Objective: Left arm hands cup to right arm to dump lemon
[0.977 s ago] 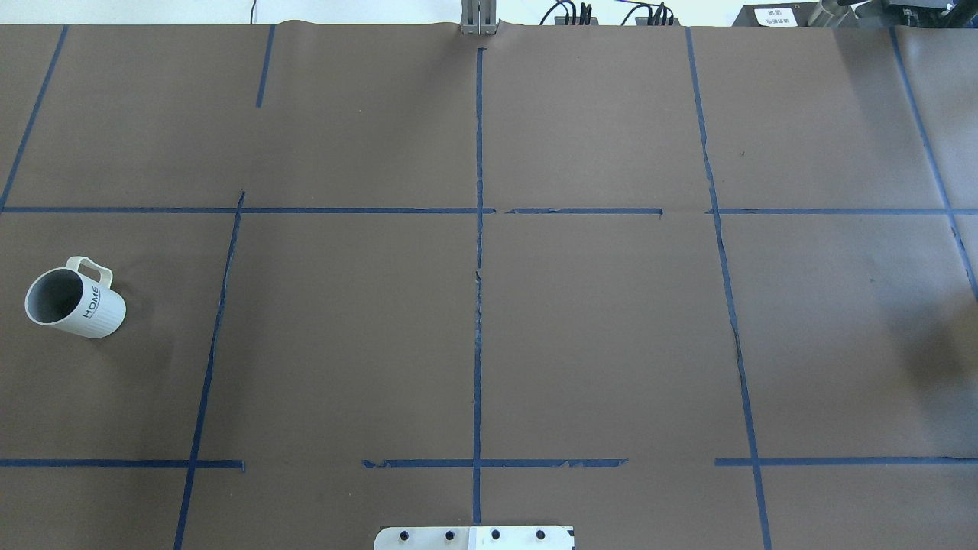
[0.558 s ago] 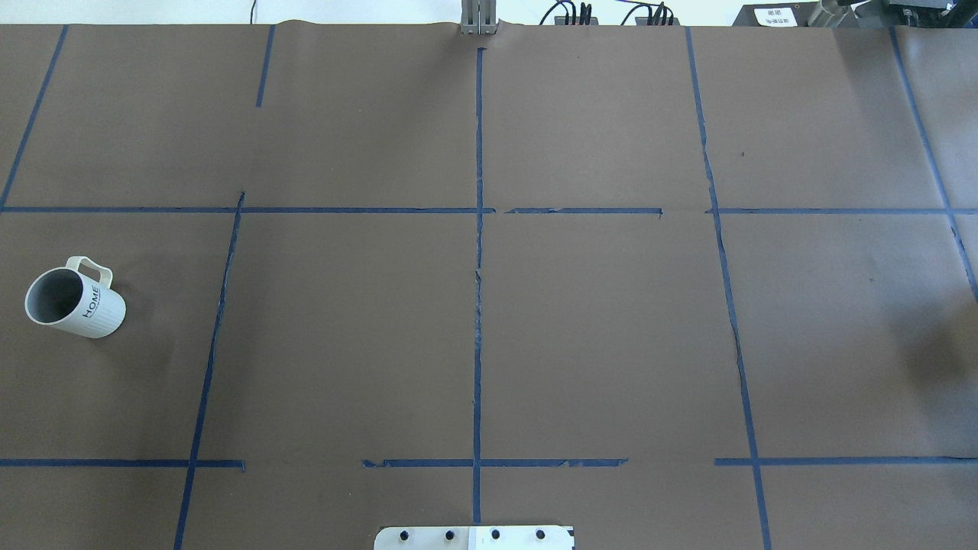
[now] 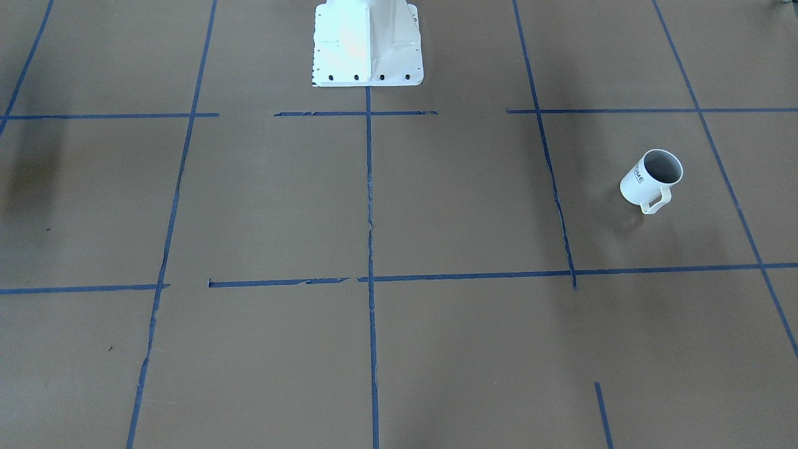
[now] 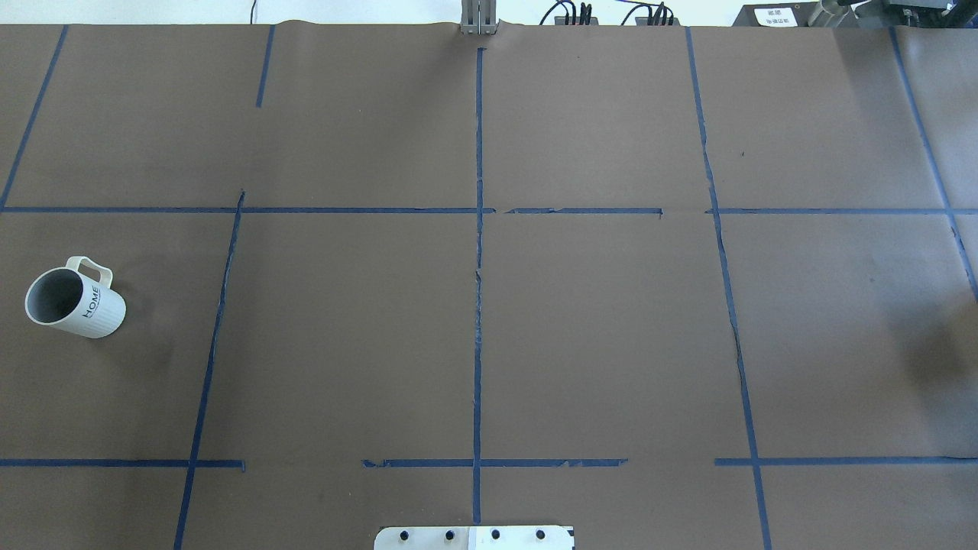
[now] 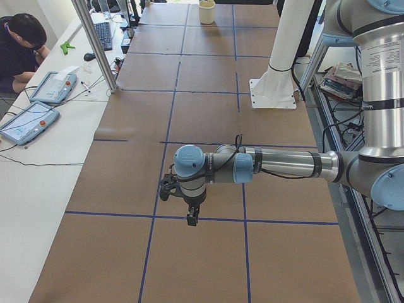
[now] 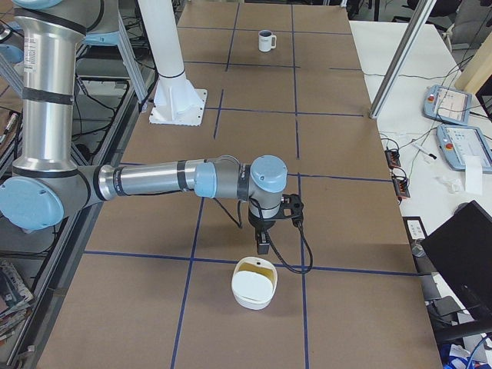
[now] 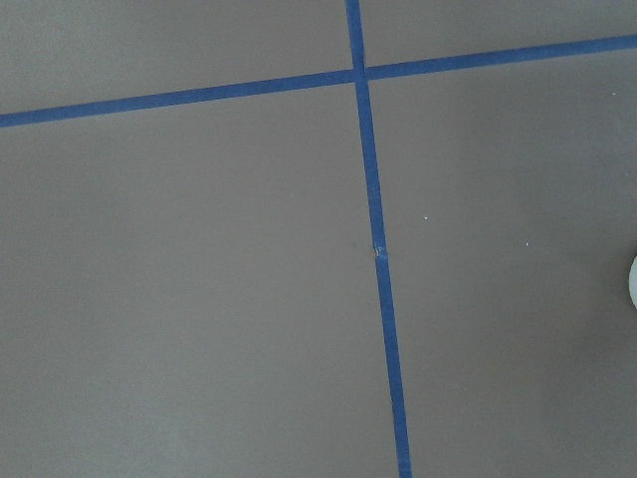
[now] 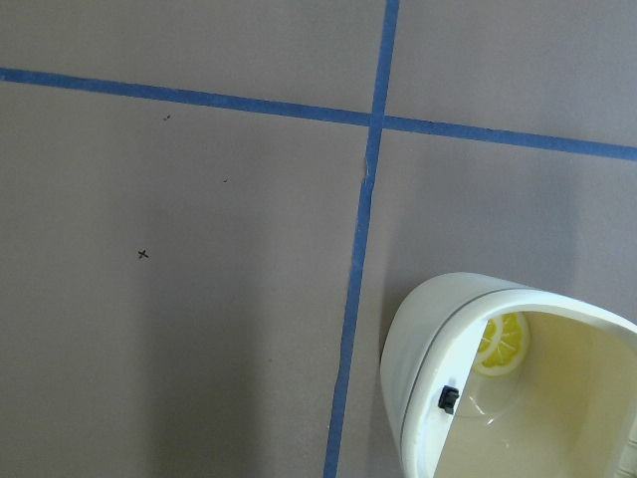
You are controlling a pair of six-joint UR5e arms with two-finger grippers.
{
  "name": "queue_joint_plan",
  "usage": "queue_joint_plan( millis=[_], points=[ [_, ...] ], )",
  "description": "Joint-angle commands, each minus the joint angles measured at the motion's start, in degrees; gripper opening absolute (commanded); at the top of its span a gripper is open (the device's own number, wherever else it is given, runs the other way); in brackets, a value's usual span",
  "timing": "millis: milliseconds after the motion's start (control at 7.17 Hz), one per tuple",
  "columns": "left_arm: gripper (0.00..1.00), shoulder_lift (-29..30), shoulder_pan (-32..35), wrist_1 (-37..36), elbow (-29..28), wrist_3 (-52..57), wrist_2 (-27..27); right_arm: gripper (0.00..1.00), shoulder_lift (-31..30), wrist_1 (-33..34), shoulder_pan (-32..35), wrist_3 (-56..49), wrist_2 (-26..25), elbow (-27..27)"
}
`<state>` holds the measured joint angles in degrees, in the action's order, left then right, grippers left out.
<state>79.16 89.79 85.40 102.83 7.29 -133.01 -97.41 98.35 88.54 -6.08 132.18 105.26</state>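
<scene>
The white cup (image 4: 75, 298) with "HOME" lettering stands upright at the table's far left, handle towards the far side. It also shows in the front-facing view (image 3: 651, 178) and, small, in the exterior right view (image 6: 266, 40). Its inside shows only grey, and no lemon is in view. My left gripper (image 5: 191, 218) points down over a tape line and shows only in the exterior left view. My right gripper (image 6: 263, 246) points down just beside a cream bowl (image 6: 254, 283). I cannot tell whether either is open or shut. Neither arm shows in the overhead view.
The cream bowl (image 8: 498, 368) has a yellow slice-shaped mark inside. The robot's white base (image 3: 368, 43) stands at the table's middle edge. Blue tape lines grid the brown table (image 4: 611, 328). A white sliver (image 7: 633, 279) sits at the left wrist view's right edge. An operator (image 5: 19, 44) sits at a side desk.
The cup has not moved. The faint shadow at the table's right edge has thinned a little.
</scene>
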Motion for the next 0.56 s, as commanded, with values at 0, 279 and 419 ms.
queue_joint_plan(
  millis=[0,279,419],
  points=[
    [1.0,-1.4,-0.1,0.3,0.7,0.1,0.3,1.0,-0.5,0.0,0.0,0.0,0.0,0.0],
    [1.0,-1.2,-0.1,0.3,0.5,0.3,0.3,1.0,-0.8,0.0,0.1,0.0,0.1,0.0],
    [1.0,-1.2,-0.1,0.2,0.7,0.3,0.2,1.0,-0.8,0.0,0.1,-0.2,0.1,0.0]
  ],
)
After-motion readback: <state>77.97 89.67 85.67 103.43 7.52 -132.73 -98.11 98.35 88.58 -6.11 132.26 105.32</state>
